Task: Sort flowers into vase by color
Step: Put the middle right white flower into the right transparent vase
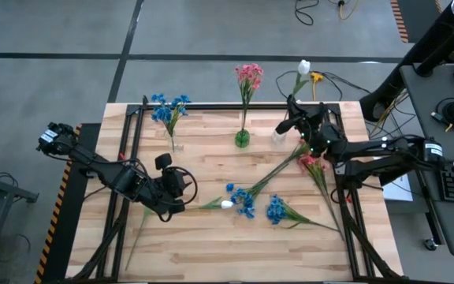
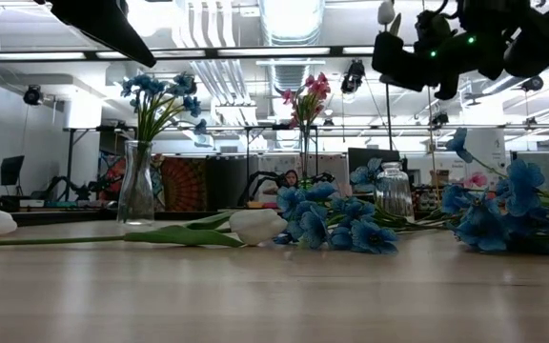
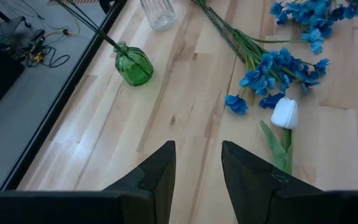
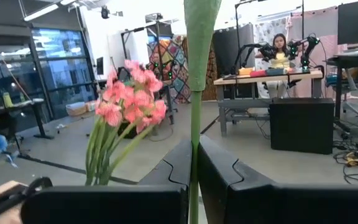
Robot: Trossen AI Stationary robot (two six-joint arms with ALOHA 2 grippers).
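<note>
Our right gripper (image 4: 193, 163) had its jaws clamped tight on a thin green stem (image 4: 194, 118), which ran straight up between the two dark fingers. In the high view that gripper (image 1: 293, 110) sat over the far right part of the counter (image 1: 211, 244), and the stem led up to a white tulip bud (image 1: 304, 67) that stood past the counter's far edge. A clear glass vase (image 1: 279, 137) stood on the counter just beside it, apparently empty.

Our left gripper (image 3: 197, 163) hovered above the near left part of the counter with its jaws partly open and holding nothing. A second white tulip (image 3: 284, 113) lay flat on the wood ahead of it, touching a loose blue sprig (image 3: 277, 67).

Farther out, a clear vase holding blue flowers (image 1: 169, 109) stood at the far left, and a green vase (image 1: 242, 139) holding pink flowers (image 1: 248, 76) stood at the far middle. Another blue sprig (image 1: 276, 210) and a pink sprig (image 1: 312, 163) lay loose on the right half.

We judged the step in hand to be placing the white tulip. The next move called for lining the stem's lower end over the empty vase's mouth, lowering it in, then releasing. We could not see the stem's lower end.
</note>
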